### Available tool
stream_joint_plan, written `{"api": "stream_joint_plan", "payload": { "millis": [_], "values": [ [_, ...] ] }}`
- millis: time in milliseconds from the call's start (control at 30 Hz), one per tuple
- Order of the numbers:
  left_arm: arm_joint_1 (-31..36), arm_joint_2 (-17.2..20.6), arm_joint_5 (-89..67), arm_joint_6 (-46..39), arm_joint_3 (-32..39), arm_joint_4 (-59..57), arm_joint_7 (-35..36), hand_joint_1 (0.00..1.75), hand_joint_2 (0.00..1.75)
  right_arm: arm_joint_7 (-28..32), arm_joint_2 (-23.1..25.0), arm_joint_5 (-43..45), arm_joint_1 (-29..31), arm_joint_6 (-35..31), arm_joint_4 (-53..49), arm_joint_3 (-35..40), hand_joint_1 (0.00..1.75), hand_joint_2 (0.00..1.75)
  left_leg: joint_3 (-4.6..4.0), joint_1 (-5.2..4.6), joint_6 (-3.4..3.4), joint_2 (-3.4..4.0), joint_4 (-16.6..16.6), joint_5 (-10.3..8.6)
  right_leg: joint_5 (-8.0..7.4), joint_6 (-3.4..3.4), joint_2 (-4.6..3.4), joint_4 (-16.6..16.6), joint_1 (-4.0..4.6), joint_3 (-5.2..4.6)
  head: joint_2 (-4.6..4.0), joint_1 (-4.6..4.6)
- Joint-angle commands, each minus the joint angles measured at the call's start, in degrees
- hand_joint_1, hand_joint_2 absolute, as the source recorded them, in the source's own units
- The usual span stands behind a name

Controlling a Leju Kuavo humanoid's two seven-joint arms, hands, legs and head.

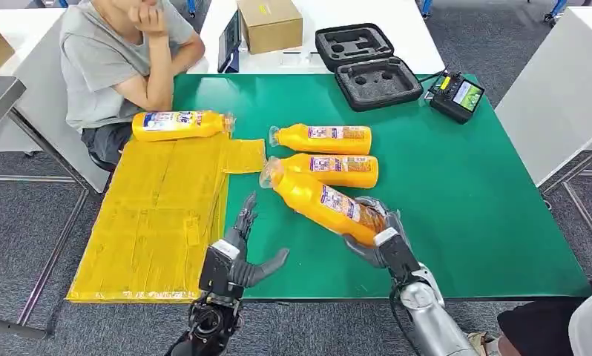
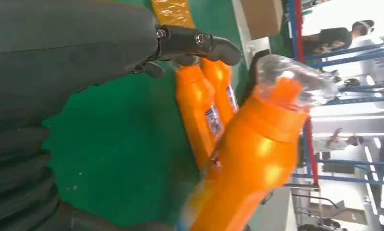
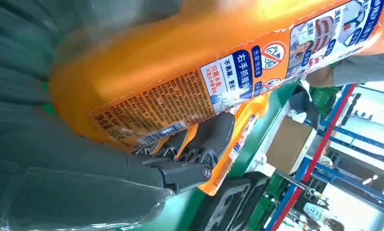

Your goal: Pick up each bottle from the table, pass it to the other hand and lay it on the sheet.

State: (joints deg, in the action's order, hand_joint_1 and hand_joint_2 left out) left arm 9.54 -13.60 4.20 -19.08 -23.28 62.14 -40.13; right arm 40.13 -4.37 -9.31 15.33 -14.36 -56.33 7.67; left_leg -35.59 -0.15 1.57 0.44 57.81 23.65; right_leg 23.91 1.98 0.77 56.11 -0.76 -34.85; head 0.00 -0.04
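My right hand (image 1: 378, 233) grips the base of an orange bottle (image 1: 319, 199), lifted and tilted with its clear cap toward the upper left. The same bottle (image 3: 204, 57) is wrapped by the dark fingers (image 3: 199, 144) in the right wrist view. My left hand (image 1: 237, 252) is open, fingers spread, just left of the bottle and apart from it; the left wrist view shows the bottle (image 2: 257, 154) close ahead. Two more orange bottles (image 1: 324, 138) (image 1: 337, 170) lie on the green table (image 1: 464, 193). Another bottle (image 1: 178, 124) lies at the far end of the yellow sheet (image 1: 156, 215).
A person (image 1: 119, 55) sits at the table's far left corner, elbow on the edge. A black foam case (image 1: 367, 65), a cardboard box (image 1: 269, 24) and a small meter (image 1: 458, 95) stand at the back. A white table (image 1: 556, 89) is to the right.
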Motion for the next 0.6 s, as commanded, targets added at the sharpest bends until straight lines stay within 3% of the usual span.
{"api": "stream_joint_plan", "payload": {
  "millis": [33, 300, 433, 600],
  "values": [
    [3.7, -0.3, 0.9, 0.6, 0.2, -6.6, 0.1, 0.0, 1.75, -0.1, 0.5, 0.0, -0.1, 0.3, -1.1, -1.1, 1.75, 1.75, 0.17, 0.03, -0.08, -0.06, 0.0, 0.06, 0.06, -0.07, -0.01, 0.0, 0.02, 0.19, 0.0, 0.0],
    [4.7, -0.1, 3.5, 1.3, 0.2, -5.2, 0.2, 0.0, 1.75, -0.1, 2.6, -0.5, -4.5, -2.0, -10.0, 0.8, 1.75, 1.75, 0.05, 0.03, -0.06, 0.0, 0.0, 0.03, 0.02, -0.06, -0.04, 0.0, 0.02, 0.07, 0.0, 0.02],
    [5.2, -0.3, 8.5, 8.2, -0.4, -5.6, 2.8, 0.0, 1.75, -0.1, 3.6, -0.9, -3.9, -1.1, -11.1, 3.1, 1.75, 1.75, 0.13, 0.04, -0.1, 0.07, 0.0, 0.08, 0.05, -0.08, -0.13, 0.0, 0.03, 0.12, 0.0, 0.0],
    [5.7, -0.4, 8.8, 8.5, -0.5, -5.9, 2.8, 0.0, 1.75, -0.1, 3.9, -1.0, -3.6, -1.2, -11.2, 3.8, 1.75, 1.75, 0.21, 0.06, -0.11, 0.06, 0.0, 0.11, 0.07, -0.09, -0.15, 0.0, 0.05, 0.2, 0.0, 0.02]
  ]
}}
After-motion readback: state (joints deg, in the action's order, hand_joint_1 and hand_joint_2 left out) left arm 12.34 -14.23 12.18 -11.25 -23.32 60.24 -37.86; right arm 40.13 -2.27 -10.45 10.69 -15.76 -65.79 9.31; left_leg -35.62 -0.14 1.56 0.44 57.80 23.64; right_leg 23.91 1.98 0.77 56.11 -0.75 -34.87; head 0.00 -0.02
